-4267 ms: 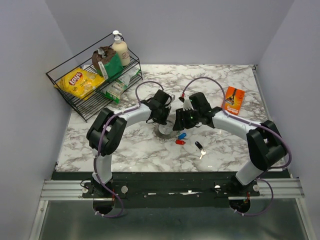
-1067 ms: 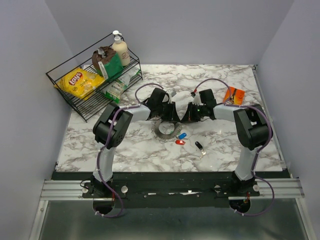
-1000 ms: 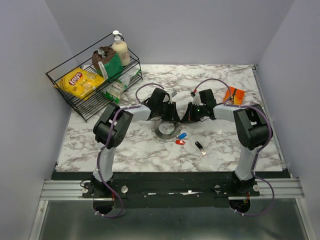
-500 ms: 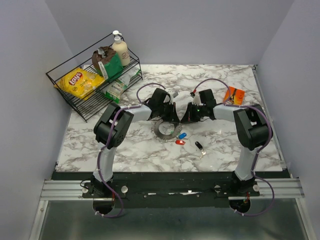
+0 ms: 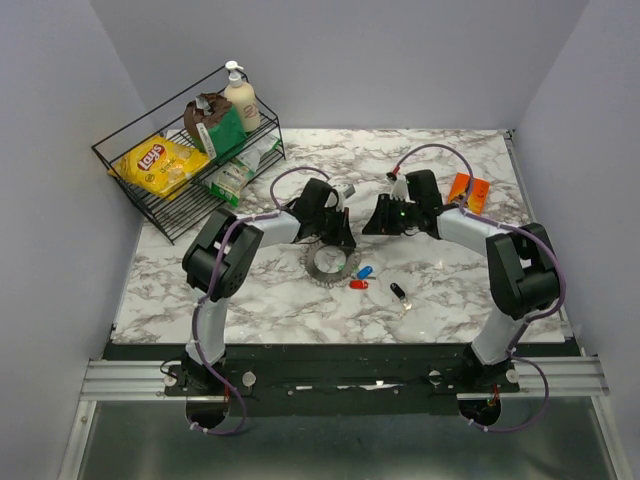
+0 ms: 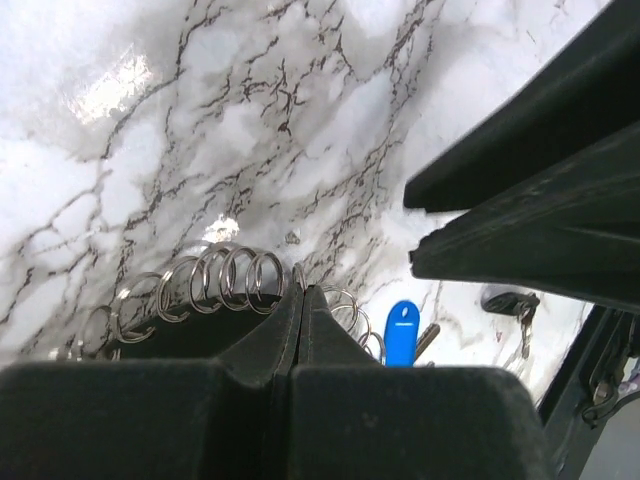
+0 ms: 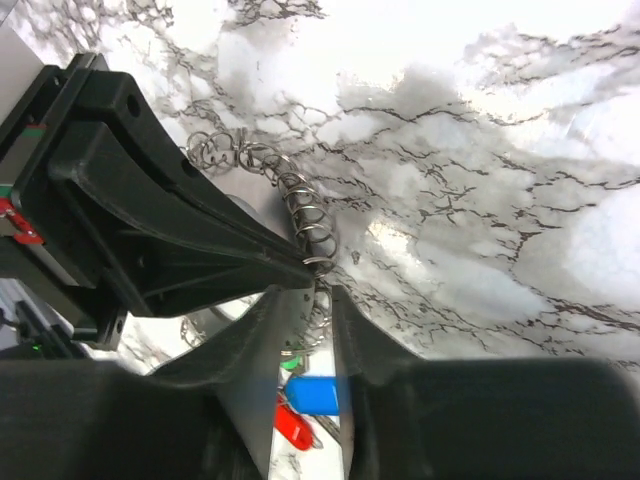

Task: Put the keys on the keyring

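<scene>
1. Top view: we see a glossy white-grey marbled table (image 5: 450, 270). The keyring (image 5: 330, 263) lies mid-table. It is grey metal with a toothed, gear-like outline and an open centre.
2. In the same view, the left gripper (image 5: 343, 240) sits on the ring's far rim. The right gripper (image 5: 370, 226) is just beside it to the right, off the ring.
3. The keys lie loose on the marble to the near right of the ring. The blue key (image 5: 364, 271) is just beside the rim and the red key (image 5: 358, 284) is next to it. The black key (image 5: 398, 292) is further right, with its metal blade showing.
4. At back left a black wire rack (image 5: 150, 212) holds a yellow chip bag (image 5: 158, 163) and a cream pump bottle (image 5: 240, 100). An orange packet (image 5: 467, 195) lies at far right.
5. Left wrist: the matte black fingers (image 6: 260, 350) are pressed together with no gap, clenched on the keyring's rim. Up close, the rim is a row of small shiny wire loops fanning out either side of the tips. The blue key's rounded plastic head has a slot and sits just right of the tips.
6. Right wrist: the fingers (image 7: 250, 350) are parted by a narrow gap, released and grasping nothing. Through the gap we see wire loops and the blue and red key heads. The left gripper's wedge-shaped tip meets the chain of loops.
</scene>
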Tool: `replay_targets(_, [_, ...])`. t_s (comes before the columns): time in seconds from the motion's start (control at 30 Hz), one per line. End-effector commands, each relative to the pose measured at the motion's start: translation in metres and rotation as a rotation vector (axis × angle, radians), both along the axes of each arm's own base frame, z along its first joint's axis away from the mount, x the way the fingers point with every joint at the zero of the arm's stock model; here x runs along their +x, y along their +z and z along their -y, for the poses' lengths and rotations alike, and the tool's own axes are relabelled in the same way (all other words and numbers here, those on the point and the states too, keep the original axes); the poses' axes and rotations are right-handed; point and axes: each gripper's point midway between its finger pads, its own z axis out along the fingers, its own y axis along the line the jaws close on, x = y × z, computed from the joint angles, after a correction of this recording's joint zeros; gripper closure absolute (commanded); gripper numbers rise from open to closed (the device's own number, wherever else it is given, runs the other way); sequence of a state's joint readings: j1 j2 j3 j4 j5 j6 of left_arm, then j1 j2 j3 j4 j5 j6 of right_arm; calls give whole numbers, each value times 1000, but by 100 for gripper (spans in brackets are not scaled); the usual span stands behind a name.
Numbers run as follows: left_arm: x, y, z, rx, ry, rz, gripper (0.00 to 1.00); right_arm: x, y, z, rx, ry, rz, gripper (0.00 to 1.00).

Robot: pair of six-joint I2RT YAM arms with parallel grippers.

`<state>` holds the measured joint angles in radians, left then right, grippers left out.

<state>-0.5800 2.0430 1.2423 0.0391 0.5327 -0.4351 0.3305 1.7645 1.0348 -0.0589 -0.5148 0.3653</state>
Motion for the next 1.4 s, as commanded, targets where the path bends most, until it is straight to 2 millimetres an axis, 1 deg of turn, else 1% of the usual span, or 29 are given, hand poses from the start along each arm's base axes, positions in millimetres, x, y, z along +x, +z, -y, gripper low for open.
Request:
replay_targets(0.0, [-3,26,-3,-33,-29,86,100,-8,2,12,-46,-16,31,47])
replay_targets(0.03, [-4,28,-4,-40,-35,95,100,-8,10,13,-44,-13,59,42])
replay_targets(0.07, [-6,33,-5,-47,-36,105,100,-9,11,13,-45,-11,70,38])
replay_targets(0.1, [-5,36,-5,-58,-37,118,100,-11,12,14,-41,-7,84,30])
replay_targets(0.13, [-5,39,-6,-65,-43,127,100,-12,14,13,-36,-1,96,26])
replay_targets(0.17, [-8,44,-6,-80,-55,134,100,-14,22,12,-23,12,119,22])
replay_targets(0.2, [-8,48,-6,-93,-62,146,100,-16,22,12,-14,19,127,15])
replay_targets(0.23, [-9,50,-6,-102,-72,150,100,-19,23,11,-10,28,132,11])
replay_targets(0.27, [-10,54,-8,-111,-80,163,100,-17,33,8,16,39,169,8])
replay_targets(0.3, [-12,56,-7,-121,-95,167,100,-18,36,7,27,46,185,4])
replay_targets(0.37, [-14,60,-8,-129,-109,181,100,-25,41,3,56,81,206,2])
replay_targets(0.4, [-18,63,-7,-148,-133,183,100,-24,50,2,70,87,242,0])
replay_targets(0.43, [-19,65,-7,-154,-141,191,100,-28,49,2,81,97,247,0])
replay_targets(0.47, [-22,67,-7,-163,-151,196,100,-32,54,-1,102,118,259,0])
replay_targets(0.5, [-23,70,-6,-177,-168,214,100,-31,66,-3,120,125,304,0])
replay_targets(0.57, [-33,78,-5,-213,-217,229,100,-39,70,-4,145,152,325,1])
replay_targets(0.63, [-40,86,-4,-247,-270,255,100,-43,85,-7,180,179,387,5])
replay_targets(0.67, [-42,92,-4,-257,-281,272,100,-50,84,-8,195,203,391,7])
replay_targets(0.7, [-45,94,-4,-261,-293,276,100,-50,92,-10,216,215,428,11])
replay_targets(0.8, [-49,107,-6,-275,-327,314,100,-60,104,-15,270,262,469,21])
replay_targets(0.97, [-60,129,-5,-326,-387,366,100,-80,124,-22,358,358,522,22])
replay_targets(1.07, [-68,142,-5,-365,-422,391,100,-90,131,-24,385,407,556,22])
replay_targets(1.1, [-70,145,-5,-377,-433,395,100,-93,137,-24,392,420,576,22])
replay_targets(1.17, [-73,151,-5,-397,-455,408,100,-98,139,-23,400,439,589,25])
replay_targets(1.2, [-75,154,-4,-406,-466,413,100,-98,141,-23,400,438,597,26])
replay_targets(1.23, [-78,156,-4,-419,-483,415,100,-99,144,-22,395,433,601,31])
replay_targets(1.27, [-80,160,-4,-426,-491,426,100,-97,146,-21,379,425,621,32])
replay_targets(1.3, [-81,161,-4,-435,-500,434,100,-96,142,-19,363,414,603,32])
replay_targets(1.37, [-86,163,-4,-452,-520,430,100,-97,147,-18,353,419,636,32])
